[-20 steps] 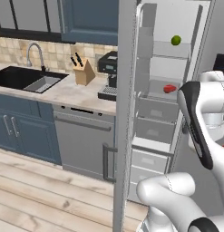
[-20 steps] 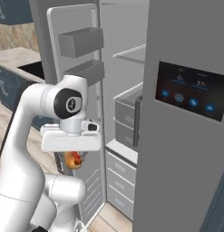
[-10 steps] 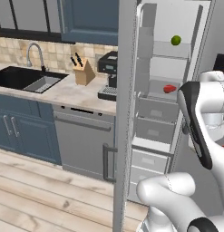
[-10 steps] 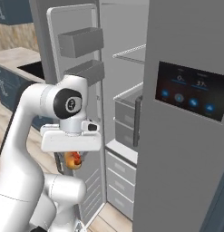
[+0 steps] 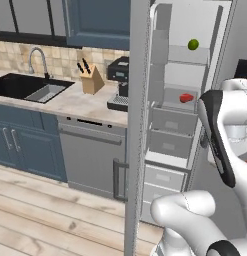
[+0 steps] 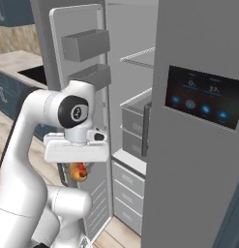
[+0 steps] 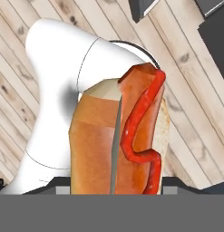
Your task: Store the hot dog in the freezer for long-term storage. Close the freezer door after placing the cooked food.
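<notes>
**White arm with dark joints**

The arm (image 6: pixel 36 145) is showing as a chain of smooth, glossy white rounded shells, thick and tube-like. A round dark cap (image 6: pixel 75 113) with a small pale mark at its centre is sitting on one joint. A dark curved band (image 5: pixel 213 135) is running along the seam of another link. The hand block (image 6: pixel 76 147) is appearing as a flat white box with soft edges. No cables or screws are showing.

I see the hot dog (image 7: pixel 120 136) in my pincer (image 6: pixel 80 170), low before the freezer (image 5: pixel 172 125), its freezer door (image 5: pixel 136 125) swung left.
</notes>
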{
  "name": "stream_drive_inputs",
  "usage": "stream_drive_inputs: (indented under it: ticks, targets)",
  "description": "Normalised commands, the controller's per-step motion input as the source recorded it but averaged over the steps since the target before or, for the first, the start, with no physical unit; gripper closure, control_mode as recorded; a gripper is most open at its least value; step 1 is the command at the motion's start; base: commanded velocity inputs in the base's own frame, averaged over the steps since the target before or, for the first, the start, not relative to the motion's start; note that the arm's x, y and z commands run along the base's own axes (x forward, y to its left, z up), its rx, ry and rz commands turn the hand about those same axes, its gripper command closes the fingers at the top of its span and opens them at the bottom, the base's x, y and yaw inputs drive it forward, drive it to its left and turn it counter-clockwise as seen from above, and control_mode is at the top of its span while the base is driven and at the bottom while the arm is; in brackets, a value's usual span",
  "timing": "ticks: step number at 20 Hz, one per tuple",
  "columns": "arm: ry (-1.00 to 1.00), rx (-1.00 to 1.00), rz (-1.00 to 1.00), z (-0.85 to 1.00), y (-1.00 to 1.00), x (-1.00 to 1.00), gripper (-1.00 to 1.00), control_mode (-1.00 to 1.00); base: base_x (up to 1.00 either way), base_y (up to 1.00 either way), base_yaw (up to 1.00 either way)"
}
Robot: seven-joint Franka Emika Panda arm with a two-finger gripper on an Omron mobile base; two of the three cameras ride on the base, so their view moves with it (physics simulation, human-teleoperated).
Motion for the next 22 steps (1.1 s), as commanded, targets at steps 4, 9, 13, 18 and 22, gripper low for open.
stream_drive_inputs:
  ticks: [4,9,13,18,22]
  targets:
    - [-0.13,0.0,-0.31,-0.11,0.0,0.06,1.0,-1.0,0.0,0.0,0.0]
    - [-0.17,0.01,-0.3,0.0,0.16,0.29,1.0,-1.0,0.0,0.0,0.0]
    - [-0.04,0.0,-0.18,0.0,0.02,0.33,1.0,-1.0,0.0,0.0,0.0]
    - [-0.01,-0.02,-0.35,-0.02,0.02,0.86,1.0,-1.0,0.0,0.0,0.0]
    - [-0.16,-0.14,-0.45,-0.09,0.22,0.97,1.0,-1.0,0.0,0.0,0.0]
